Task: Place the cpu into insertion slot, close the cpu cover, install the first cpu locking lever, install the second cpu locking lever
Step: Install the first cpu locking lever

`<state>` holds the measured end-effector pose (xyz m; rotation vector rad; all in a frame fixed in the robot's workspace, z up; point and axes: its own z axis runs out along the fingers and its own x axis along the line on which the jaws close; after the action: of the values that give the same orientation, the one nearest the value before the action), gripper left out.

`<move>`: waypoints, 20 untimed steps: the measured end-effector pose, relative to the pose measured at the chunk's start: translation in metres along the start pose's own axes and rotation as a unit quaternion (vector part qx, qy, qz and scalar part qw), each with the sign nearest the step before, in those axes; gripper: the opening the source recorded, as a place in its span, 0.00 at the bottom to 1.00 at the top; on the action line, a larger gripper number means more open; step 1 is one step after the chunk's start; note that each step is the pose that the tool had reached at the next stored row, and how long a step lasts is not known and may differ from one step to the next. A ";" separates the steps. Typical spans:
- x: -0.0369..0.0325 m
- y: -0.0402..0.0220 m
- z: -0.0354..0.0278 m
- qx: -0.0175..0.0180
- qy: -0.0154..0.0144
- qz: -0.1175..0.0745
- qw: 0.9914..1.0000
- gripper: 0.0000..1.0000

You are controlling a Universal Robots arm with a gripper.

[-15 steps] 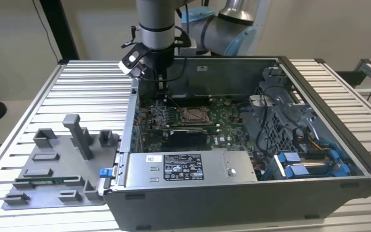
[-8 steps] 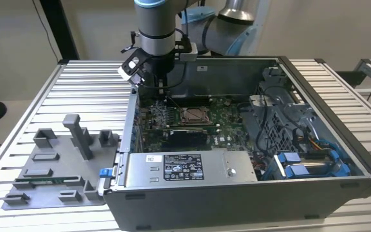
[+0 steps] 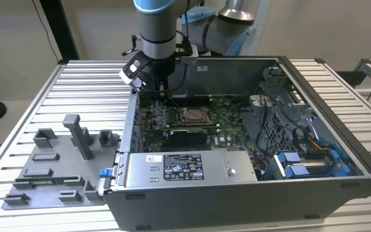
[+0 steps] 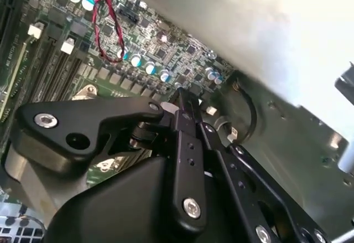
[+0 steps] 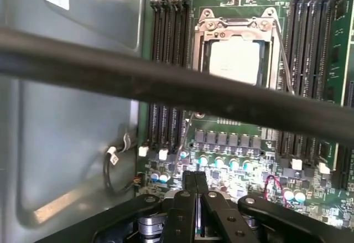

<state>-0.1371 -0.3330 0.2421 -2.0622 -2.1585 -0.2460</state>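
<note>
Gripper [image 5: 194, 176] jaws pressed together, nothing between them; hangs low over capacitor row near case wall; cpu [image 5: 235, 60] seated in insertion slot [image 3: 194, 115], cpu cover [image 5: 235, 24] apparently down; socket straight ahead of fingertips, well apart.

The tool [image 5: 194, 176], fingers pressed together, hangs low over the motherboard [image 3: 202, 126] in a tight corner. The case wall [image 5: 72, 143] stands just beside it. Upright capacitors [image 5: 220, 164] and a red wire loop [image 5: 271, 185] lie close ahead. A black cable [image 5: 166, 79] crosses above the board. Between the memory slots [image 5: 166, 60], the room over the cpu [image 5: 235, 59] is open.
</note>
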 end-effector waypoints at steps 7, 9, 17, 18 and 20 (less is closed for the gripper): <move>-0.0014 0.0002 0.0084 0.003 0.000 -0.012 1.000 0.00; -0.0014 0.0012 0.0087 0.004 0.001 -0.015 1.000 0.00; -0.0006 0.0045 0.0047 0.005 0.006 -0.021 1.000 0.00; -0.0005 0.0045 0.0041 0.006 0.006 -0.021 1.000 0.00; -0.0004 0.0044 0.0040 0.006 0.007 -0.021 1.000 0.00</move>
<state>-0.1326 -0.3323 0.2382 -2.0046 -2.1926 -0.2513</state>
